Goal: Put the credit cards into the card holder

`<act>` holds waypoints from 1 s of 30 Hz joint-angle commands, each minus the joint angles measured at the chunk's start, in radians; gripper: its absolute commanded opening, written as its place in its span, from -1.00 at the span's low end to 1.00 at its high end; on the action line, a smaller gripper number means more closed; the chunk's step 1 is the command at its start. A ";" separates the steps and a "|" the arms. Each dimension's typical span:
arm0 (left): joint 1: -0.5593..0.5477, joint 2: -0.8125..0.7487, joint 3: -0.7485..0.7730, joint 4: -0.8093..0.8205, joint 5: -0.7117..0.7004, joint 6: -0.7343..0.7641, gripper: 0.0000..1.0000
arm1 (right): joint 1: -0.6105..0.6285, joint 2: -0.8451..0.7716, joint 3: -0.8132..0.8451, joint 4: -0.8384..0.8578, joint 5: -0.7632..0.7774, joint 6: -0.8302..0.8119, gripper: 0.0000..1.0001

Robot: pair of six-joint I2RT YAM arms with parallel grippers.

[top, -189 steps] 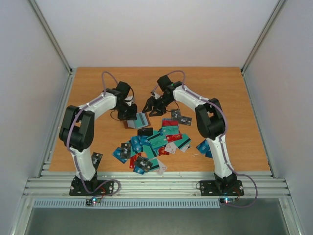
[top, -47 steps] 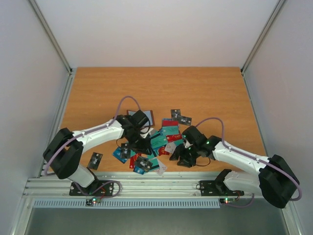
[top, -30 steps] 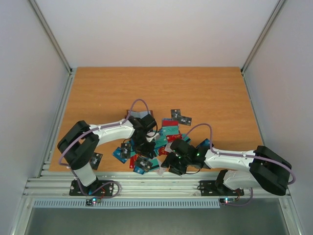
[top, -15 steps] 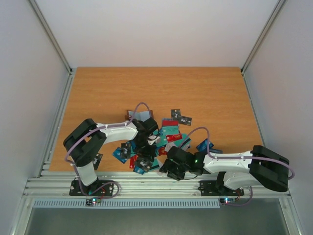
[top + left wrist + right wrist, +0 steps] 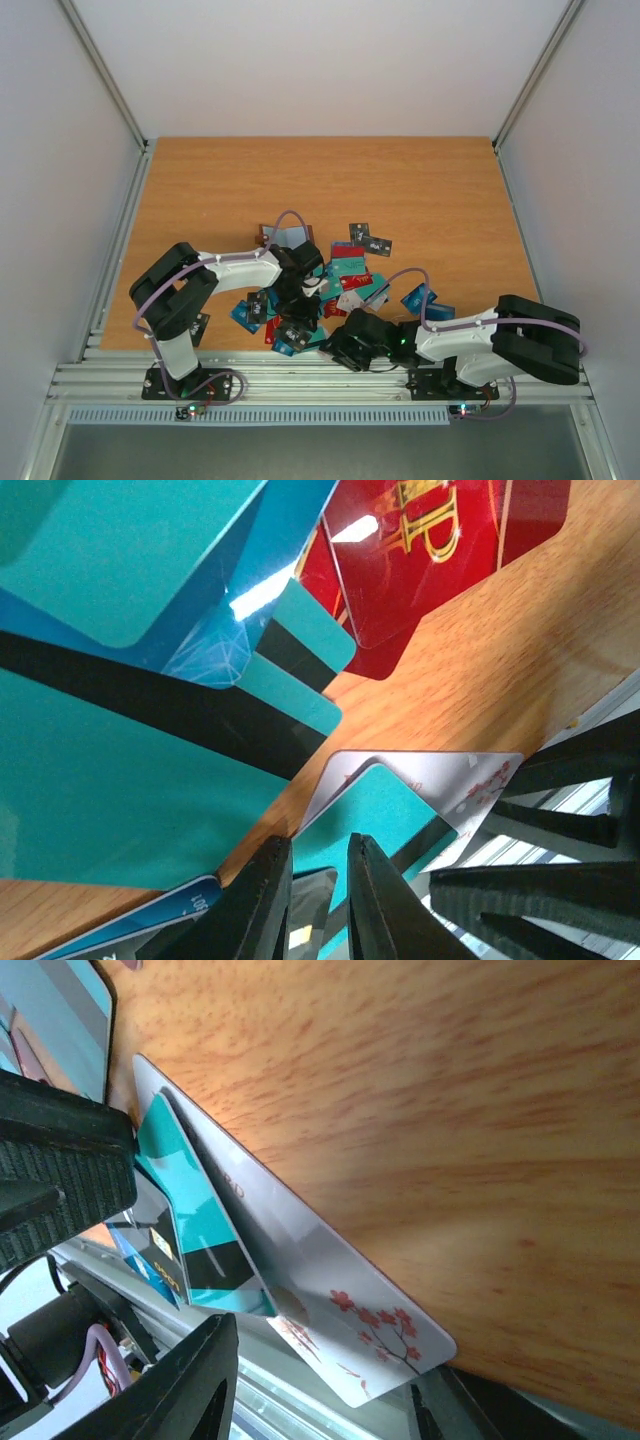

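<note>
The credit cards [image 5: 345, 270] lie in a loose overlapping heap on the near half of the wooden counter [image 5: 450, 200]. The brown card holder [image 5: 265, 236] sits at the heap's far edge, just beyond the left arm's wrist, with a pale blue-grey card [image 5: 288, 238] on or in it; I cannot tell which.

The left pincer [image 5: 318, 855] is down on the heap's near part, its fingers narrowly parted and pinching nothing. Above them in the left wrist view lies a glossy red card [image 5: 430, 560] with ornate gold lettering, of which only a "P" reads clearly. Beside it are teal cards with black magnetic stripes [image 5: 120, 780].

The right pincer [image 5: 325, 1380] lies low at the counter's near edge with its fingers partly open. Between them lies the corner of a white-grey card [image 5: 300, 1255] printed with a sprig of red blossoms. Its faint lettering is too blurred to read. A teal card with a black stripe [image 5: 200, 1220] overlaps it.

Two black cards [image 5: 378, 244] [image 5: 197, 323] lie apart from the heap, their pale marks too small to read.
</note>
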State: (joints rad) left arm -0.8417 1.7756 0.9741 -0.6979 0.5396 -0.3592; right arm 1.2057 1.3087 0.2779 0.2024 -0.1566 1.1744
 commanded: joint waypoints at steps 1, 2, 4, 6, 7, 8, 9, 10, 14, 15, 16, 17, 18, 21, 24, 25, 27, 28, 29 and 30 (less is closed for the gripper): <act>-0.008 0.048 -0.030 0.025 -0.032 -0.006 -0.62 | 0.009 0.083 -0.023 0.086 0.070 0.009 -0.11; -0.008 0.049 -0.029 0.026 -0.031 -0.006 -0.63 | 0.009 0.089 -0.023 0.094 0.069 0.011 -0.14; -0.008 0.051 -0.030 0.027 -0.029 -0.007 -0.63 | 0.010 0.092 -0.024 0.098 0.073 0.014 -0.20; -0.008 0.053 -0.029 0.029 -0.027 -0.009 -0.63 | 0.010 0.083 -0.025 0.091 0.078 0.015 -0.31; -0.008 0.053 -0.030 0.032 -0.025 -0.009 -0.63 | 0.010 0.074 -0.024 0.080 0.081 0.014 -0.35; -0.008 0.054 -0.029 0.033 -0.021 -0.012 -0.63 | 0.011 0.063 -0.021 0.064 0.086 0.012 -0.40; -0.008 0.056 -0.029 0.037 -0.018 -0.014 -0.63 | 0.010 0.050 -0.018 0.048 0.092 0.012 -0.45; -0.008 0.057 -0.029 0.042 -0.015 -0.017 -0.63 | 0.010 0.038 -0.016 0.033 0.098 0.009 -0.49; -0.008 0.063 -0.026 0.050 -0.004 -0.027 -0.63 | 0.011 -0.007 -0.013 0.000 0.124 -0.006 -0.63; -0.008 0.065 -0.025 0.050 -0.003 -0.027 -0.63 | 0.010 -0.014 -0.014 -0.003 0.128 -0.009 -0.65; -0.008 0.066 -0.025 0.051 -0.002 -0.027 -0.63 | 0.010 -0.022 -0.014 -0.003 0.131 -0.012 -0.67; -0.008 0.069 -0.023 0.052 0.001 -0.027 -0.63 | 0.010 -0.027 -0.014 -0.004 0.133 -0.014 -0.69; -0.008 0.071 -0.023 0.053 0.003 -0.029 -0.63 | 0.009 -0.033 -0.014 -0.004 0.134 -0.015 -0.71; -0.008 0.069 -0.018 0.055 0.009 -0.034 -0.63 | 0.010 -0.053 -0.005 -0.032 0.135 -0.013 -0.78; -0.008 0.053 -0.001 0.051 0.005 -0.041 -0.63 | 0.009 -0.096 0.021 -0.120 0.146 -0.015 -0.83; -0.008 0.047 0.011 0.047 -0.004 -0.042 -0.63 | 0.009 -0.112 0.034 -0.160 0.152 -0.018 -0.86; -0.008 0.040 0.032 0.036 -0.016 -0.043 -0.63 | 0.008 -0.143 0.056 -0.242 0.170 -0.024 -0.89; -0.008 0.039 0.045 0.029 -0.023 -0.042 -0.63 | 0.005 -0.156 0.064 -0.276 0.187 -0.028 -0.91; -0.009 0.038 0.058 0.022 -0.029 -0.041 -0.63 | -0.002 -0.168 0.072 -0.304 0.192 -0.032 -0.93; -0.008 0.038 0.071 0.015 -0.036 -0.039 -0.63 | -0.009 -0.180 0.080 -0.335 0.192 -0.036 -0.96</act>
State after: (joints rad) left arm -0.8398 1.7885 0.9947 -0.6846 0.5461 -0.3939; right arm 1.2156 1.1706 0.3153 0.0471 -0.0742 1.1618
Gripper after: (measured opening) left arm 0.186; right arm 0.042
